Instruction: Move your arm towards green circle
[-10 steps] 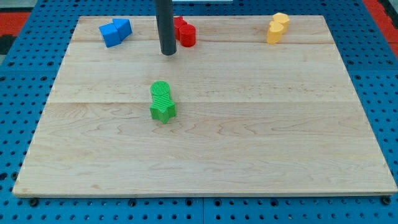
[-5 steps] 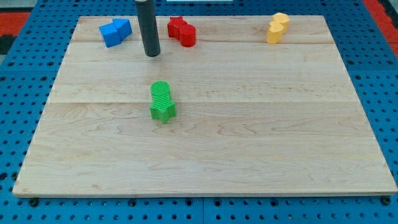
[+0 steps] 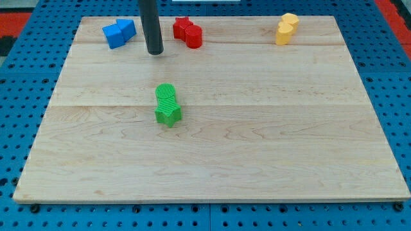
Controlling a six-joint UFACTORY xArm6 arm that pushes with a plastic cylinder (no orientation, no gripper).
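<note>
Bare and holding nothing, my tip [image 3: 154, 52] has drifted left then stalled between blue and red blocks — green ribbed circle block [image 3: 166, 94] remains well below, untouched.

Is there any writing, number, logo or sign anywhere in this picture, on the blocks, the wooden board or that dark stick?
None: no text, number or logo can be read on anything.
The wooden board, the blue blocks, red blocks, yellow blocks, green circle and green star are all plain.
The rod ending in my tip bears no marking.
</note>
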